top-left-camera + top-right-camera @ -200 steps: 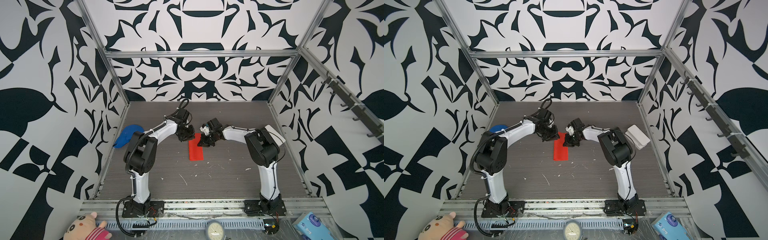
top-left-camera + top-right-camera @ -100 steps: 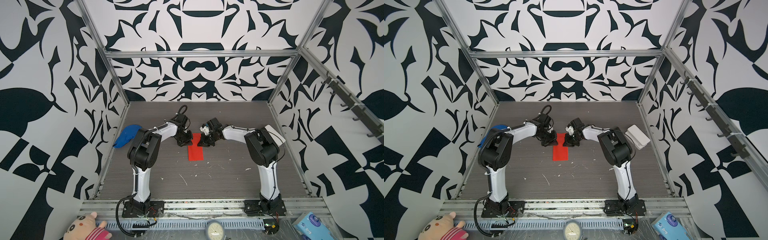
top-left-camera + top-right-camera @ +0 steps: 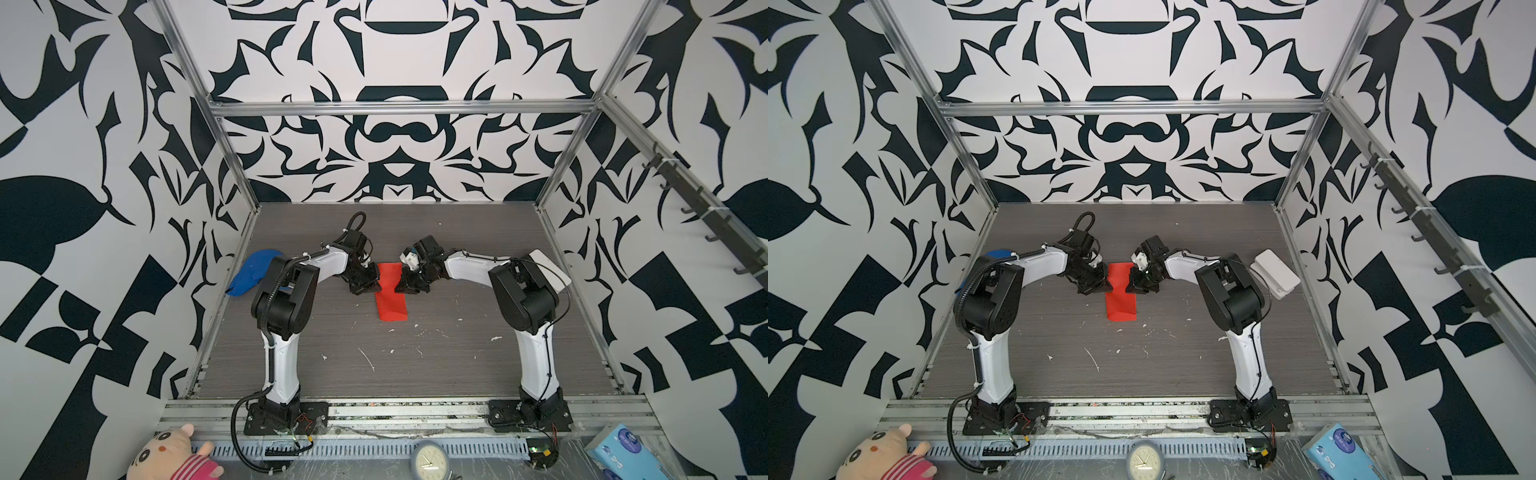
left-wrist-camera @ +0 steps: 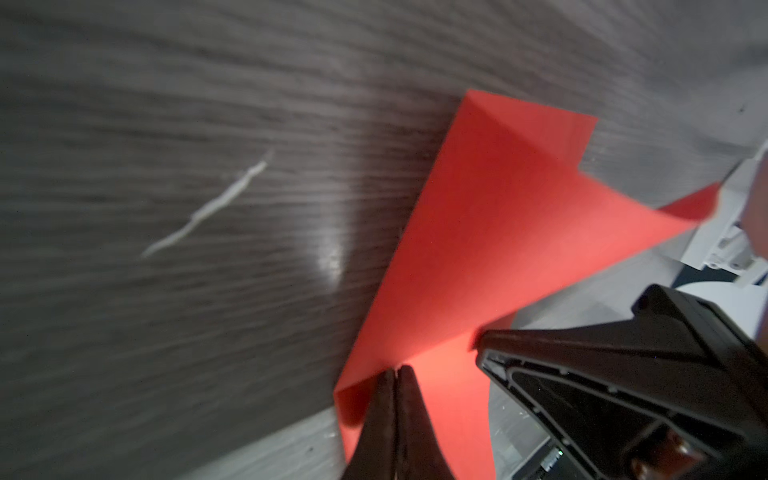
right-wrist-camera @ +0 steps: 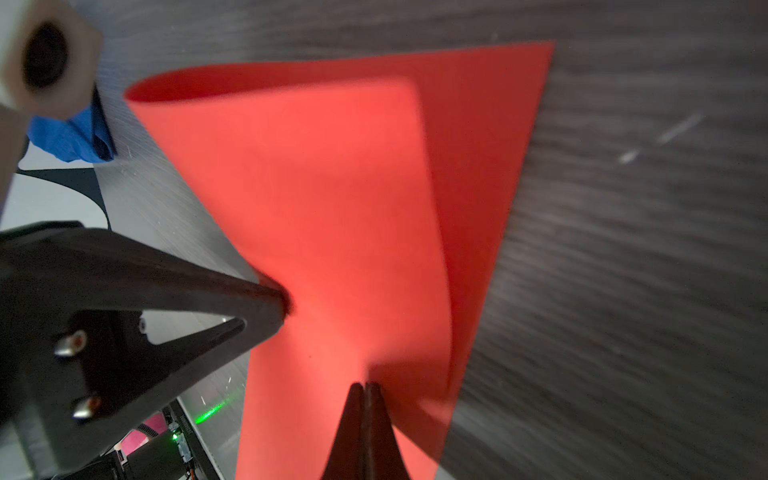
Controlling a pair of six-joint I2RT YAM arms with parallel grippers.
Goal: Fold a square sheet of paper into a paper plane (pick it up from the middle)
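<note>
The square sheet of paper point(image 3: 390, 301) point(image 3: 1121, 301) is bright red and lies mid-table, folded over into a narrow strip with its far part lifted. My left gripper point(image 3: 374, 287) point(image 3: 1106, 286) is shut on the strip's left edge, and my right gripper point(image 3: 401, 287) point(image 3: 1131, 287) is shut on its right edge. In the left wrist view the closed tips point(image 4: 397, 370) pinch the paper point(image 4: 478, 249) where its upper layer curls up. The right wrist view shows closed tips point(image 5: 365, 385) pinching the paper point(image 5: 332, 199), with the other gripper's tip touching its opposite edge.
A blue cloth lump point(image 3: 253, 272) point(image 5: 70, 137) lies by the left wall and a white box point(image 3: 548, 270) point(image 3: 1277, 272) by the right wall. White scraps point(image 3: 368, 359) dot the dark table. A plush toy point(image 3: 174, 457), clock point(image 3: 430, 459) and tissue pack point(image 3: 627, 453) sit beyond the front rail.
My left gripper has moved down to the paper's left edge and closed on it. The paper's far part has lifted slightly. The right gripper has stayed shut in place.
</note>
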